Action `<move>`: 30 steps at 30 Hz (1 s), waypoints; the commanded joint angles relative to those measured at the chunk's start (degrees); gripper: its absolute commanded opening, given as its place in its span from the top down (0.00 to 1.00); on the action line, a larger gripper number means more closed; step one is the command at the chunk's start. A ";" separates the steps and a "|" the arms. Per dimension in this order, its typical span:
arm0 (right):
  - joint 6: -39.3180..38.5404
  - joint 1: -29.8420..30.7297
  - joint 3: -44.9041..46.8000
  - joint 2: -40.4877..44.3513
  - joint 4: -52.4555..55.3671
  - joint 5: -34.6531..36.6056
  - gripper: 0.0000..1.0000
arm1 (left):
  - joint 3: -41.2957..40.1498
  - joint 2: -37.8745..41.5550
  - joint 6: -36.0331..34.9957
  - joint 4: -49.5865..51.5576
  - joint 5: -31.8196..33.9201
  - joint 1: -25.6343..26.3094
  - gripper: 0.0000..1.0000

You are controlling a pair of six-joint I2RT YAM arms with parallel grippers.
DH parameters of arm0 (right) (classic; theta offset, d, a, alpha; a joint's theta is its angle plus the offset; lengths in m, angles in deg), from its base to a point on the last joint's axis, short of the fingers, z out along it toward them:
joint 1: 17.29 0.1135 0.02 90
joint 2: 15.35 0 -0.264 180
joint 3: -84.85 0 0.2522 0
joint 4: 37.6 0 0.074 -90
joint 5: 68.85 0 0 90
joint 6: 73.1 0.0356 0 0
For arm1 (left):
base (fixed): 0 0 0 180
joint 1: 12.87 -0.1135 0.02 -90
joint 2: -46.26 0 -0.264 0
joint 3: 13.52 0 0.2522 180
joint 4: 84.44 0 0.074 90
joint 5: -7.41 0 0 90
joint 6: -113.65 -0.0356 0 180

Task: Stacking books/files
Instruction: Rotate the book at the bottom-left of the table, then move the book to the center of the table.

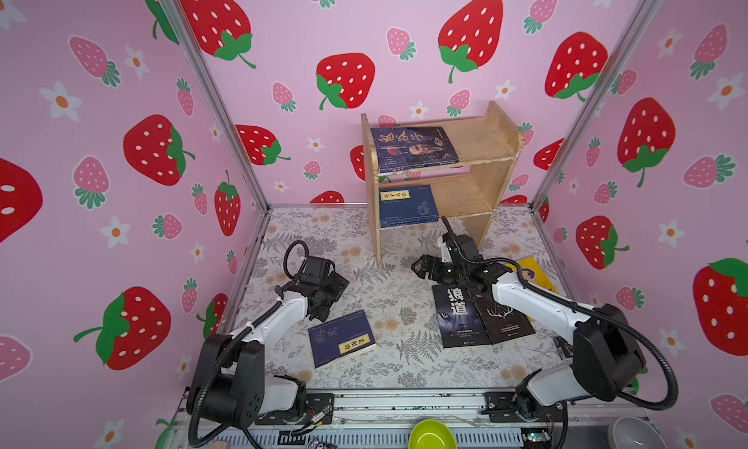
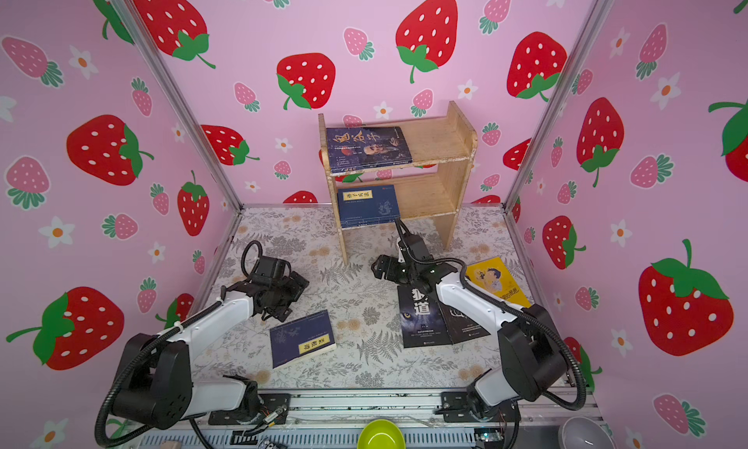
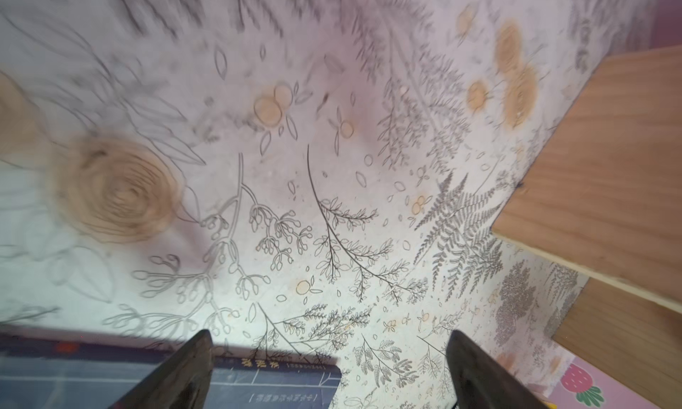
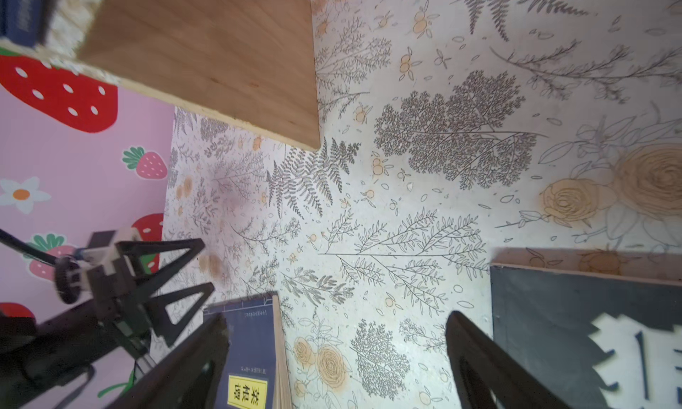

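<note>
The left gripper [image 3: 332, 366] is wide open and empty, with a navy book [image 3: 276, 385] right by it. The right gripper [image 4: 337, 318] is open and empty too, with a black book [image 4: 553, 315] just beside it.

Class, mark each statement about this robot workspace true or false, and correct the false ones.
1. The blue portrait-cover paperback lies on the top board of the two-tier wooden shelf. True.
2. The left gripper is shut on the navy yellow-labelled paperback on the floral-patterned table. False: its jaws stand open and empty; the book lies flat, ungripped.
3. A black wolf-cover paperback and a second black paperback overlap on the table. True.
4. The yellow paperback lies on the lower shelf board. False: it lies on the table; another navy yellow-labelled paperback occupies that board.
5. The right gripper is open, holding nothing. True.
</note>
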 commanded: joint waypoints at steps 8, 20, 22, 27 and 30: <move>-5.50 2.41 -0.37 -4.58 0.44 -5.85 0.00 | -5.84 12.86 -4.40 22.42 5.98 -2.92 0.01; -5.78 4.06 -3.65 -10.59 -0.43 -9.79 0.00 | -16.47 20.90 2.99 22.52 0.24 4.22 0.01; -5.61 4.11 -3.64 -10.56 -0.12 -9.19 0.00 | -16.67 21.00 5.16 20.34 -0.29 8.05 0.01; -5.67 3.65 -4.22 -10.13 0.46 -8.44 0.00 | -16.28 17.01 3.16 4.69 -11.49 11.23 0.01; -6.16 2.64 -4.75 -9.09 1.62 -7.36 0.00 | -13.71 12.71 1.66 -8.53 -15.98 14.29 0.01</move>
